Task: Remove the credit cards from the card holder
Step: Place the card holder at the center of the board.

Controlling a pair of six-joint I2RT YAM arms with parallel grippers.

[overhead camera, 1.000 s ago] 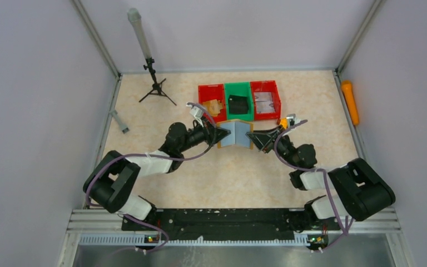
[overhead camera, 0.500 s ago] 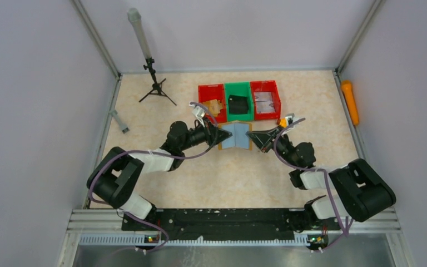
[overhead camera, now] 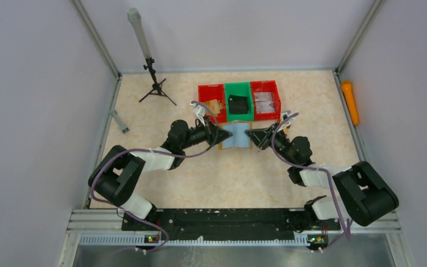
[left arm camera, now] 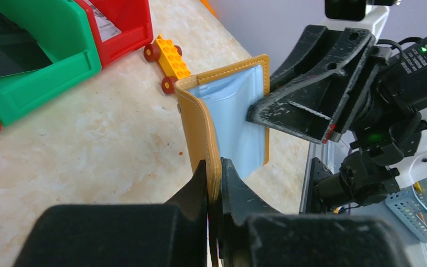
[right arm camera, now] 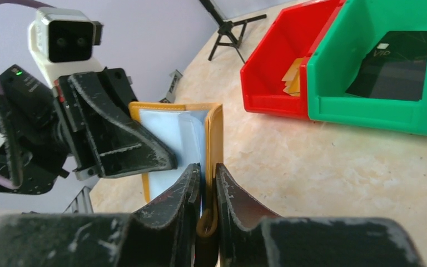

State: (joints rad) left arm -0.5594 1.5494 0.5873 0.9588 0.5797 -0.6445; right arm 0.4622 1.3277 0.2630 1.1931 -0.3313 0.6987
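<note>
Left wrist view: my left pincer [left arm camera: 214, 167] is clenched on one wallet [left arm camera: 199, 125] flap and my right pincer [right arm camera: 204, 168] on the other, holding it open near the bins. Cards [right arm camera: 291, 78] lie in a red bin [right arm camera: 272, 95]. I cannot tell whether any remain inside.

The mustard-brown card holder [overhead camera: 234, 135] is held open on edge, blue-grey lining exposed; tan credit cards [overhead camera: 216, 105] are seen in a red bin [overhead camera: 211, 86].
</note>
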